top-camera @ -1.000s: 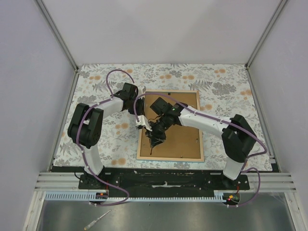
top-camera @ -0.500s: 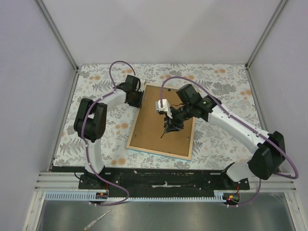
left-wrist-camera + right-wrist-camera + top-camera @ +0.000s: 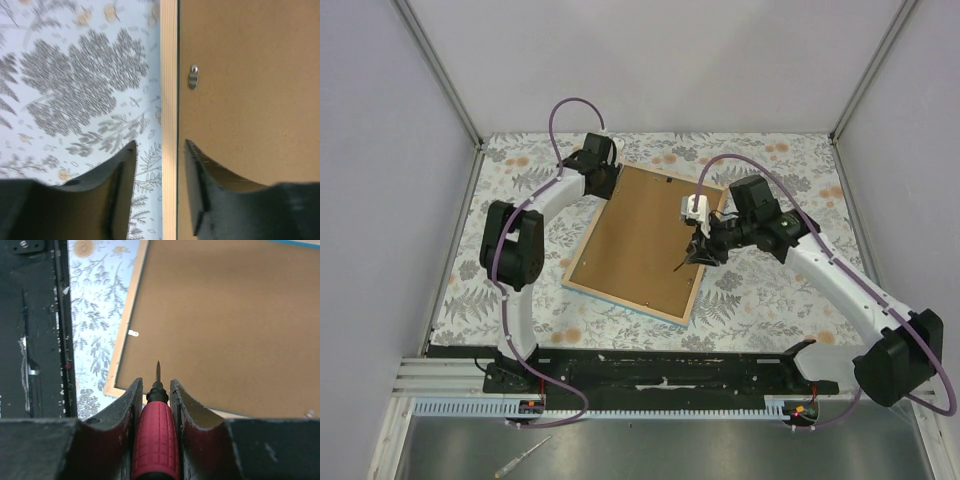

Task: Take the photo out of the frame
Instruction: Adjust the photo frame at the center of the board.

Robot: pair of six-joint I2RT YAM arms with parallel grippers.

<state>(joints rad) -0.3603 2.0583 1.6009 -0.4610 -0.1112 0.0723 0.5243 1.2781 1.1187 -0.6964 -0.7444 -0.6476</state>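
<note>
Lying askew, the frame (image 3: 168, 100) shows its light-wood back.

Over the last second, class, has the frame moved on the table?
Yes. The frame has swung clockwise and leftward: its near edge, earlier parallel to the black base rail, now slants away at the left.

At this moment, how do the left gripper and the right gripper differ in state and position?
The left gripper is open and empty, the light wood-coloured frame rail showing between its jaws; the right gripper is shut on a red-handled pointed tool. The left is at the frame's edge; the right's tool points over the brown backing board. Both face the frame's back.
</note>
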